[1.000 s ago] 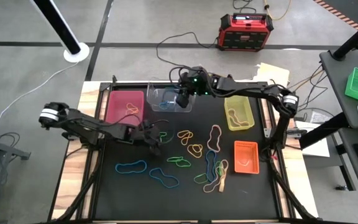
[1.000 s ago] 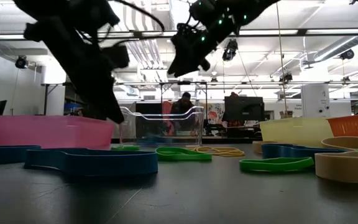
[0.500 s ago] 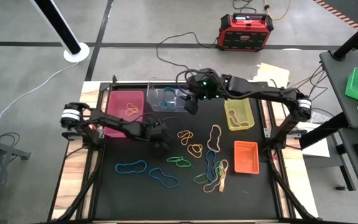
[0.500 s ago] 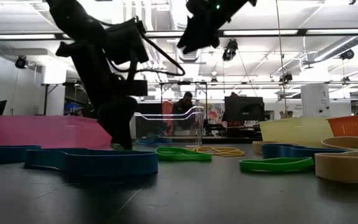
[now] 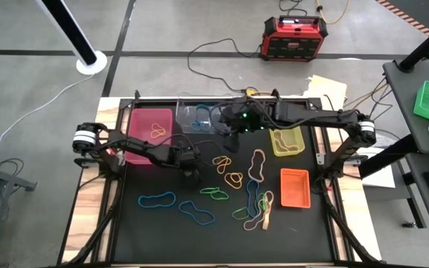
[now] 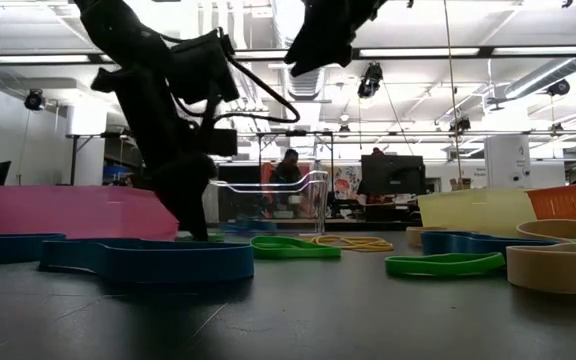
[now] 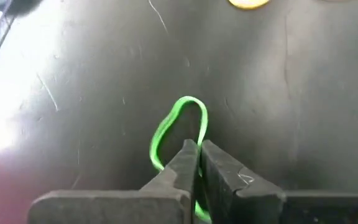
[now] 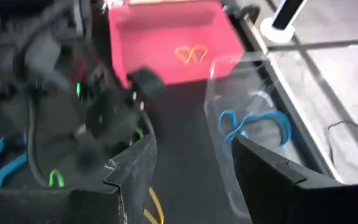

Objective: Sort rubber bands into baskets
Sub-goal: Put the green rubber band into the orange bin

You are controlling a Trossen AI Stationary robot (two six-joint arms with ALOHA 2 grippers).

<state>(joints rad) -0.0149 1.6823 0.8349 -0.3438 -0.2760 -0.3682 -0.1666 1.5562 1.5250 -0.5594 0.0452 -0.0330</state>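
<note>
Since half a second ago the right arm has slid a little toward the middle of the mat, while the left arm has hardly shifted. On the left, the left gripper [image 5: 191, 173] is down at the black mat [image 5: 155, 231] just in front of the pink basket [image 5: 150, 126]; its wrist view shows the two fingers [image 7: 180, 168] pressed together on a green rubber band [image 7: 180, 121], whose free loop lies on the mat ahead of the tips. The pink basket holds an orange-yellow band [image 8: 190, 55]. Next along the back row stands the clear basket [image 5: 198, 117] with a blue band [image 8: 253, 124] in it. The right gripper [image 5: 229, 141] hangs above the mat just in front of the clear basket, well off the surface in the low view, fingers [image 8: 135, 163] spread wide and carrying nothing. Loose rubber bands [image 5: 229, 175] in blue, green, orange-yellow and tan lie scattered over the middle of the mat, a blue one [image 5: 157, 199] nearest the front left. Farther right sit the yellow-green basket [image 5: 287, 138], with a band inside, and nearer the front the orange basket [image 5: 294, 188], also with a band.
</note>
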